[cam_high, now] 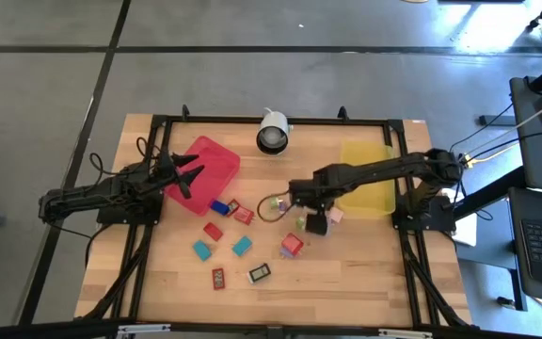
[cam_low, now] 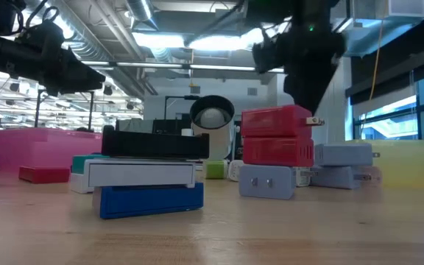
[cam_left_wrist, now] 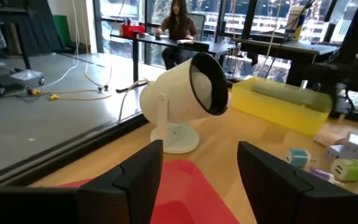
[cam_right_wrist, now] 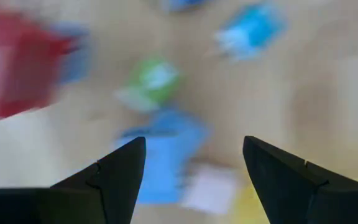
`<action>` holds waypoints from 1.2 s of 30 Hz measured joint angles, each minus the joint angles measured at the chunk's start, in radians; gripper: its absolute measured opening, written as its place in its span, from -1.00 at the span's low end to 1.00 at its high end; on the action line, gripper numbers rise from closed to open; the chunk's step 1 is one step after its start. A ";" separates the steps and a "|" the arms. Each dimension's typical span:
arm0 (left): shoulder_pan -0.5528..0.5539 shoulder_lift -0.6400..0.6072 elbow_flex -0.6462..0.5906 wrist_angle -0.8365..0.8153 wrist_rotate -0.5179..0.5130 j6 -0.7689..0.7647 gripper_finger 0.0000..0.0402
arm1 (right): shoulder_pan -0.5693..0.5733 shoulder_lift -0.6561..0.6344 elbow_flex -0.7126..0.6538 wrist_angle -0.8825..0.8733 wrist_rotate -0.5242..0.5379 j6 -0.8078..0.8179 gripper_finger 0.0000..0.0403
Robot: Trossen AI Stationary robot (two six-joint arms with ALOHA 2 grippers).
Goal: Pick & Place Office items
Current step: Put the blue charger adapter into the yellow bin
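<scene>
The office items (cam_high: 243,246) are lying scattered on the wooden table (cam_high: 158,282), between the red tray (cam_high: 216,155) and the yellow tray (cam_high: 365,184). The right gripper (cam_high: 301,218) is hovering over the pieces nearest the yellow tray, fingers apart and holding nothing. The left gripper (cam_high: 193,174) is hanging over the red tray, likewise parted and empty.

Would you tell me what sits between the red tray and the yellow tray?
High view: a white desk lamp between red tray and yellow tray.
</scene>
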 joint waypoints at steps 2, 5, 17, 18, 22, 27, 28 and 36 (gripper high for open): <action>0.000 0.000 0.000 0.000 0.001 0.000 0.02 | 0.022 0.000 0.000 0.001 -0.057 0.041 0.36; 0.000 0.000 0.000 0.000 0.004 -0.003 0.01 | 0.056 0.000 0.000 0.001 -0.087 0.099 0.41; 0.000 0.000 0.000 0.000 0.003 -0.025 0.01 | 0.190 0.000 -0.001 0.002 0.221 0.111 0.66; 0.000 0.000 0.000 0.000 0.003 -0.025 0.01 | 0.191 0.000 -0.001 0.002 0.209 0.129 0.66; 0.000 0.000 0.000 0.000 0.003 -0.025 0.02 | 0.190 0.000 -0.007 0.004 0.170 0.196 0.66; 0.000 0.000 0.000 0.000 0.003 -0.025 0.01 | 0.187 0.000 -0.061 0.006 0.161 0.202 0.66; 0.000 0.000 0.000 0.000 0.003 -0.025 0.01 | 0.185 0.000 -0.073 0.010 0.161 0.201 0.66; 0.000 0.000 0.000 0.000 0.003 -0.025 0.01 | 0.151 0.000 -0.128 0.049 0.132 0.194 0.66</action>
